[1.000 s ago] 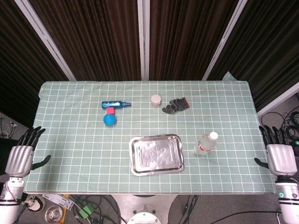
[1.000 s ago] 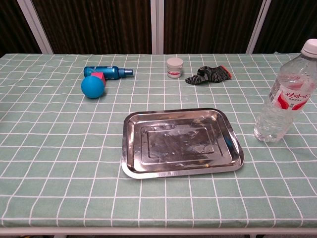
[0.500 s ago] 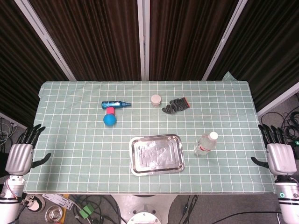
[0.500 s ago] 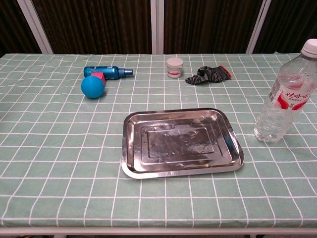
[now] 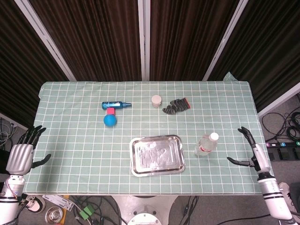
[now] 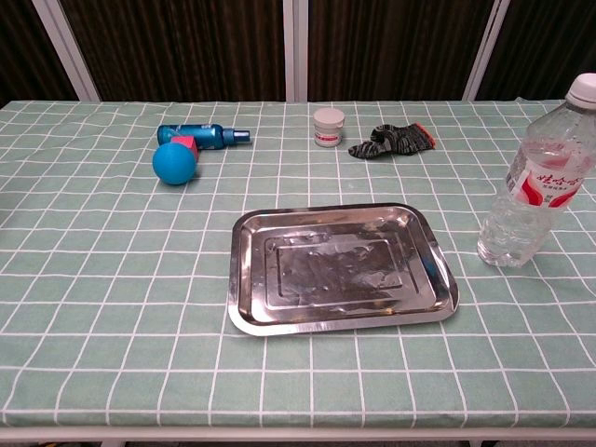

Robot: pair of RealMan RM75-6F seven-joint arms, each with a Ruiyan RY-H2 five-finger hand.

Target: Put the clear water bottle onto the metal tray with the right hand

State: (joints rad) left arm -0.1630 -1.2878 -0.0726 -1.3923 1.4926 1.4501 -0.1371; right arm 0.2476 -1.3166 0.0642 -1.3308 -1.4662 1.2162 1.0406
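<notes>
Head view: right robot hand [image 5: 252, 151] hovered over the desk's [image 5: 70, 117] right edge, fingers spread, holding nothing, having turned edge-on and moved inward toward the clear water bottle [image 5: 206, 144] since a moment before, while the left robot hand [image 5: 21, 155] stayed spread and empty off the left edge. Chest view: neither hand showed; the bottle [image 6: 537, 186] stood upright, unmoved, just right of the metal tray [image 6: 340, 267], apart from it.
</notes>
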